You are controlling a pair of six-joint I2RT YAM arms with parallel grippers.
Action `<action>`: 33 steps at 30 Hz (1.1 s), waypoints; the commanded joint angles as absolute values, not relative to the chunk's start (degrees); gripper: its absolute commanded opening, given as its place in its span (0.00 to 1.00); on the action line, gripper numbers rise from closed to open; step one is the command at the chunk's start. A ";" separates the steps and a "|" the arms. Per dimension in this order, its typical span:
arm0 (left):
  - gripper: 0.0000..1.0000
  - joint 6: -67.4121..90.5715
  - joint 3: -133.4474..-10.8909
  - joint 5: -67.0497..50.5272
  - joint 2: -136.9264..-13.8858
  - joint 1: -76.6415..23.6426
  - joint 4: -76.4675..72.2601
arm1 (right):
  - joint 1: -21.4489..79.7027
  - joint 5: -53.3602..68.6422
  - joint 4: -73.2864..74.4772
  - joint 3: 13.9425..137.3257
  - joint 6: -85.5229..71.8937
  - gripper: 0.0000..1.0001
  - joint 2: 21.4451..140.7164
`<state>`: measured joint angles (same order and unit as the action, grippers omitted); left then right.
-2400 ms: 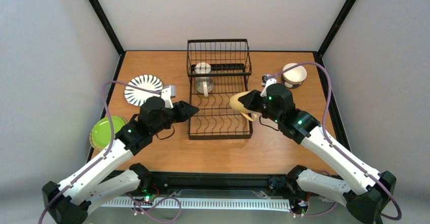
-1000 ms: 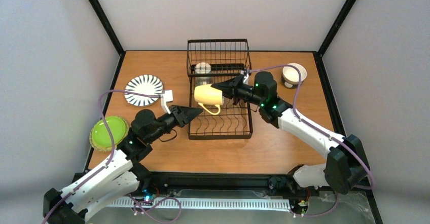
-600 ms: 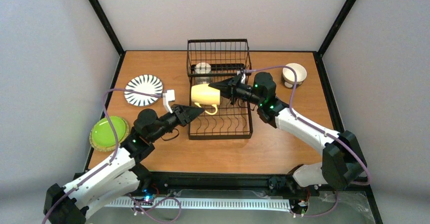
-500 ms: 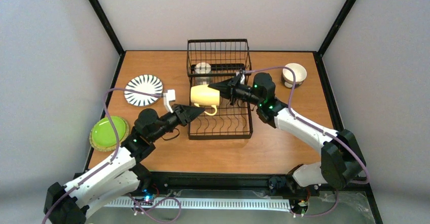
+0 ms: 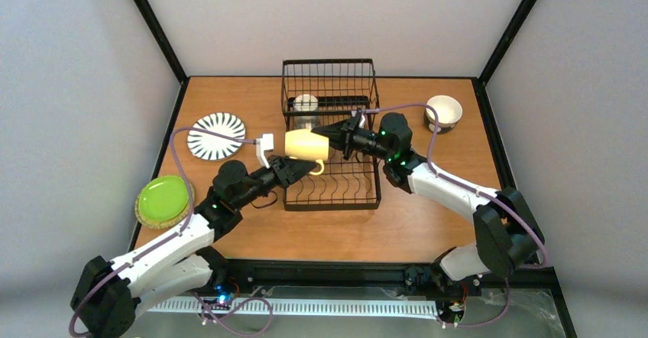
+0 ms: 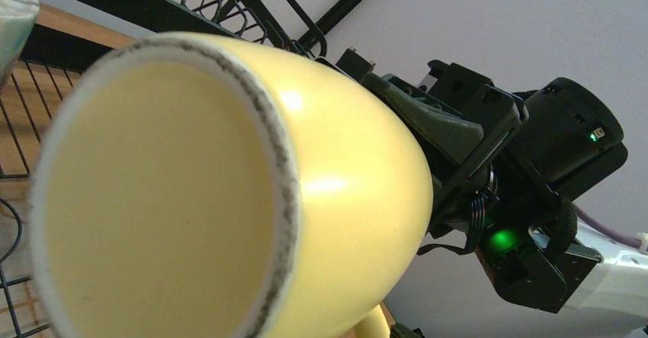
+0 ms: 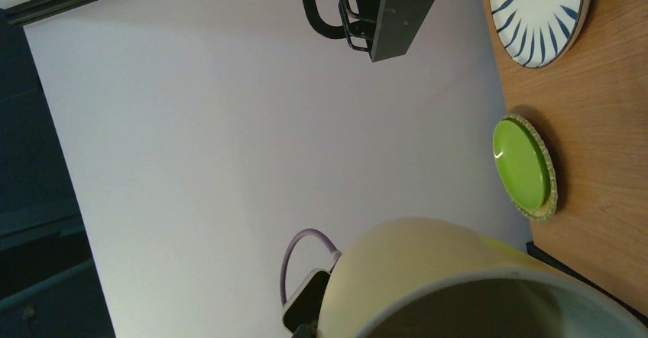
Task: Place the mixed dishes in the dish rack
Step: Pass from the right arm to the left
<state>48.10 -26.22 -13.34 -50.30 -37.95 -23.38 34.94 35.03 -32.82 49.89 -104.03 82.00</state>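
**While clamped on the yellow mug [image 5: 307,144], hangs above the dish rack [image 5: 333,189]**

While reaching in from the right, pinches the mug's right-hand end in the right gripper [image 5: 330,134], jaws drawn narrowly together on it; cannot tell just which part of that end. Holds the mug clear of the wires, lying sideways over the left side of the rack's low plate slots. Turns the base left, with the handle hanging on the near side. Fills most of the left wrist view with the speckled foot ring and pale yellow underside, and shows a dark finger [image 6: 428,120] of the right gripper laid along the outer wall behind.

Meets the mug from the near left with the left gripper [image 5: 307,167], jaws spread wide, tips just beside the handle. Cannot tell whether touching.

Shows a cream mug [image 5: 306,103] standing in the taller basket section at the rack's far end. Shows the cream bowl [image 5: 444,112] on the table [image 5: 428,223] at the far right, well apart from the rack. On the left of the table, shows the black-and-white striped plate [image 5: 217,135] lying flat. Nearer, also on the left, shows the lime-green plate [image 5: 163,199] stacked on the tan plate [image 7: 550,166], whose rim peeks out around it.
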 commanded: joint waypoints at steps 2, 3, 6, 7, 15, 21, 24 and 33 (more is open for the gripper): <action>1.00 46.53 -27.94 -15.69 -51.36 -38.23 -28.90 | 35.17 37.65 -39.03 49.52 -106.37 0.02 83.38; 1.00 46.58 -28.17 -15.89 -51.61 -38.25 -29.03 | 35.28 37.75 -39.44 49.44 -106.61 0.02 83.68; 1.00 46.66 -28.68 -15.92 -52.48 -38.23 -29.26 | 35.49 37.82 -40.55 49.28 -107.12 0.02 84.19; 1.00 46.67 -28.73 -15.80 -52.63 -38.23 -29.31 | 35.52 37.81 -40.66 49.26 -107.14 0.02 84.33; 1.00 47.78 -29.00 -14.62 -53.87 -38.23 -31.90 | 36.35 37.77 -42.14 48.52 -107.64 0.02 85.20; 1.00 48.61 -29.45 -12.43 -54.30 -38.23 -32.87 | 37.12 37.32 -42.58 47.87 -107.23 0.02 85.14; 1.00 49.48 -29.19 -11.39 -54.48 -38.23 -33.96 | 37.58 37.05 -42.83 47.43 -107.26 0.02 85.15; 0.93 50.90 -28.51 -7.53 -53.39 -38.23 -34.69 | 38.23 36.53 -42.81 46.00 -106.64 0.02 84.24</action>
<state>50.70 -26.33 -11.55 -54.50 -38.02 -27.42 36.40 33.41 -42.39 47.62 -106.78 84.75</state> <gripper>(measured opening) 0.948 0.125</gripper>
